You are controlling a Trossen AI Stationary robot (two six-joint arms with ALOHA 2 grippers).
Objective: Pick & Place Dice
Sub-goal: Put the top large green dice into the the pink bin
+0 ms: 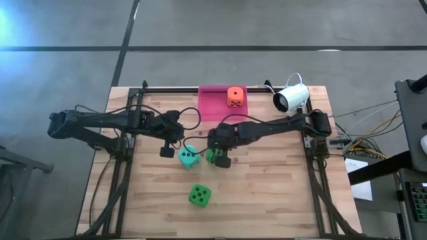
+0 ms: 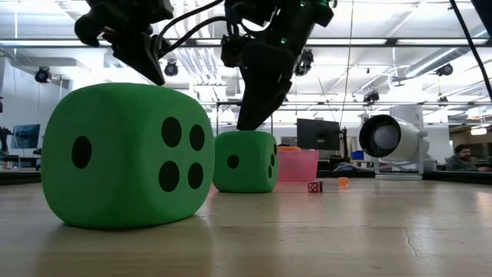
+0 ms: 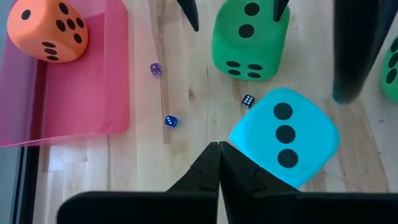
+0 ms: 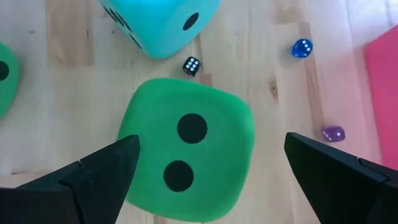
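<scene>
In pink tray (image 1: 215, 107): orange die (image 1: 234, 97) only.

Both arms are dark, almost black, built from slim straight links with thicker blocks at the joints. The left arm (image 1: 100, 123) and the right arm (image 1: 280, 127) each carry loose black cables that curve in loops along the links and near the wrist. The left gripper (image 3: 219, 163) has two black fingers that narrow to sharp wedge tips, with a flat dark bar across behind them. The right gripper (image 4: 211, 165) has the same black wedge fingers (image 4: 102, 177), matte, with plain flat faces and straight edges. In the low view the wrist blocks look angular, with cables hanging above them.
</scene>
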